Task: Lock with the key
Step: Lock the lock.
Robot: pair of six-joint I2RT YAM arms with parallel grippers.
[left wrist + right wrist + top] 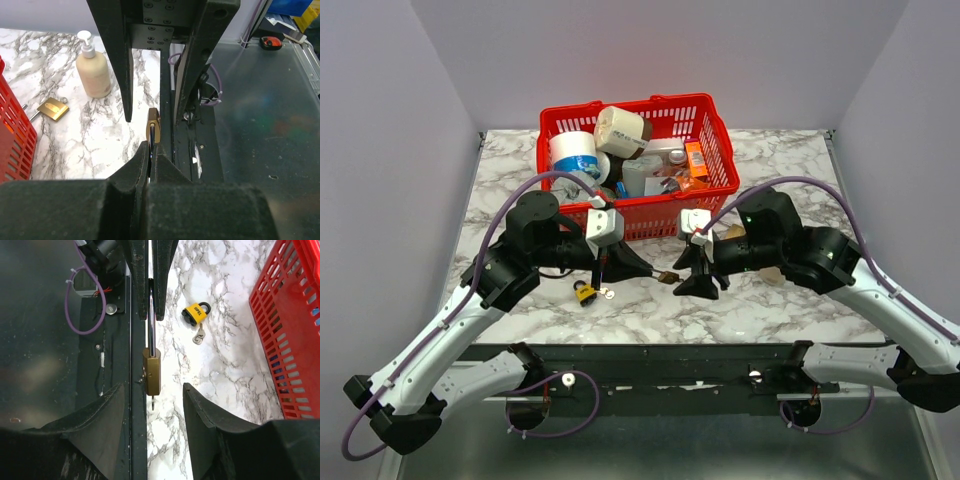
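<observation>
A brass padlock [152,371] hangs in the air between my two grippers, above the table's front edge. My left gripper [149,150] is shut on its steel shackle [150,315]. In the top view the padlock [668,277] sits just off the left gripper [645,268]. A small key [152,401] sticks out of the lock's underside, pointing at my right gripper [153,386]. The right gripper's jaws stand open on either side of the lock's lower end, touching neither lock nor key. In the top view the right gripper [698,278] faces the left one.
A yellow padlock [196,312] with a loose key [198,335] lies on the marble, left of centre [585,292]. A red basket [715,190] full of items stands behind. A lotion bottle [94,67] and another brass padlock [52,108] are near the right arm.
</observation>
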